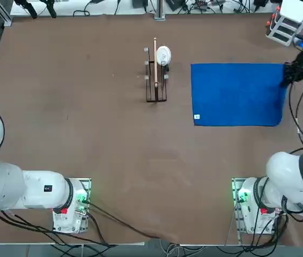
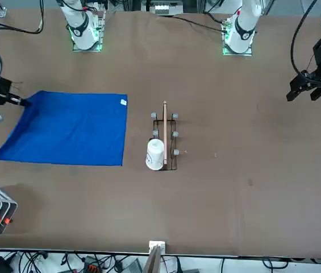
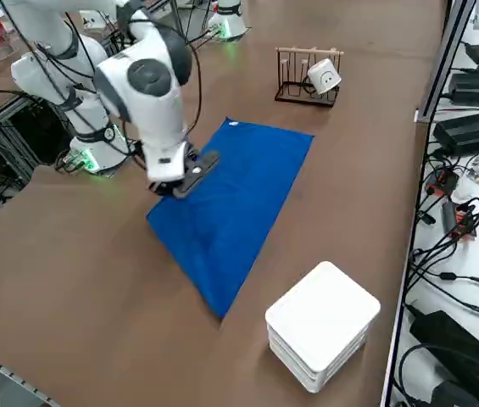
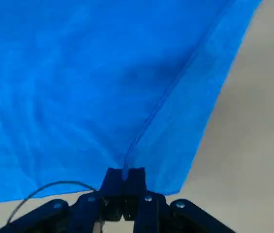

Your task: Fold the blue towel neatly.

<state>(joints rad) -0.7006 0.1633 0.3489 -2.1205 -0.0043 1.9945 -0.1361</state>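
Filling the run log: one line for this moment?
right pincer: shut on blue towel corner | corner lifted | fold: not done

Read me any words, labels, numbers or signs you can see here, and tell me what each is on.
No readable text.
White tag on the blue towel: too small to read.
White cup in the rack: a drawn face, no words.
Right gripper, shut on the blue towel: unmarked.

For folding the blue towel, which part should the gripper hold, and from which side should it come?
Best the far right corner, from the right: the blue towel lies flat but for that lifted corner, and only its edges offer a lip. The right gripper is shut on that corner.
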